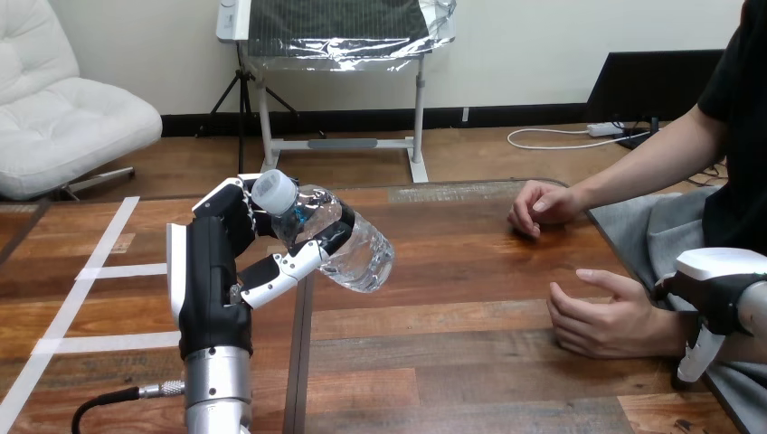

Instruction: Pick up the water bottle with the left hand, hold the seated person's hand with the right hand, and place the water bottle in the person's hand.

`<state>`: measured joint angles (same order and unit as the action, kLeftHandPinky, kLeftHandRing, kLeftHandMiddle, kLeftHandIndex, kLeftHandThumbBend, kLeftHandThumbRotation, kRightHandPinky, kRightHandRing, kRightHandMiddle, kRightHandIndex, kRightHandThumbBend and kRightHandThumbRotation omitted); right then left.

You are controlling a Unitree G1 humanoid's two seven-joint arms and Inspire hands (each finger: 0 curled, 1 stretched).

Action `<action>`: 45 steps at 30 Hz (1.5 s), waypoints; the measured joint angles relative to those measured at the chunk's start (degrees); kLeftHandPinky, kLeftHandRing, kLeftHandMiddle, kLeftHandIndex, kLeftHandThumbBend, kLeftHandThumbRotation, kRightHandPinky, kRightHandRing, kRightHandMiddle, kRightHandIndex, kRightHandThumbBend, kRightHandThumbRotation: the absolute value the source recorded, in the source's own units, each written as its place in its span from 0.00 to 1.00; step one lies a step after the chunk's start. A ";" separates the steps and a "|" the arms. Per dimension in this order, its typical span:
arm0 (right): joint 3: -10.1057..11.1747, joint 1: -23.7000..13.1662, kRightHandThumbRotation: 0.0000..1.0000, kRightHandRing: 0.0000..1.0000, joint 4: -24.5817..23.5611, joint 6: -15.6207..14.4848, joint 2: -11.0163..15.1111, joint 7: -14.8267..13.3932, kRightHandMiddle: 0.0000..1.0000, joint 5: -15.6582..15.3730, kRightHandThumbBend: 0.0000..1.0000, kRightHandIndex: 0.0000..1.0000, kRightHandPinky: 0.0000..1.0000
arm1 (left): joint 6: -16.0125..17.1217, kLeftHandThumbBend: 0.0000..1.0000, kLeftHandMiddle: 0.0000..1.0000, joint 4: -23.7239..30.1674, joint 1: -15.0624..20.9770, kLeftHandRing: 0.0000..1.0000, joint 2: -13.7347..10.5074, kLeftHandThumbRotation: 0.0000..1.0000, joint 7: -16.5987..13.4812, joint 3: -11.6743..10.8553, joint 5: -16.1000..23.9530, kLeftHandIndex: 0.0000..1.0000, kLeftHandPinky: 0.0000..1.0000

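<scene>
Up at the view's left, the silver left forearm rises from the bottom edge and ends in the left hand point(210, 276), which stands nearly upright with its white back shell turned to the left. Its fingers point(237, 201) curl over the neck end of the water bottle point(360, 255) and its thumb point(282, 269) presses in from below, so the bottle is clasped firmly and held clear of the table point(452, 362). The bottle is clear plastic and lies tilted, with its pale cap point(274, 191) up and toward the left and its base lower and toward the right. Part of the bottle's neck and shoulder is covered by the fingers. At the view's right the right hand point(716, 287) comes in low by the side edge and sits at the wrist of the person's nearer hand point(601, 318), touching or very close to it. Most of the right hand is in view, but whether it has hold of the wrist cannot be told. The nearer hand is low over the table's right edge, thumb uppermost and loosely cupped, well apart from the bottle. The person's farther hand point(540, 206) rests on the table as a loose fist. White tape strips point(108, 270) cross the table at the left.
</scene>
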<state>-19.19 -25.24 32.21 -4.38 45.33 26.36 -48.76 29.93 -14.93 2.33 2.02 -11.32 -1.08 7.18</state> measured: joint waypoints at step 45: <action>-4.03 -6.87 0.04 0.69 8.34 3.17 -0.13 6.13 0.78 0.89 0.66 0.82 0.57 | -0.75 0.63 0.44 0.93 -0.05 0.42 -0.22 0.00 -0.29 -0.06 0.21 0.50 0.42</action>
<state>-23.22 -32.11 40.54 -1.21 45.20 32.49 -47.87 29.18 -14.01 2.28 1.80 -11.60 -1.14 7.38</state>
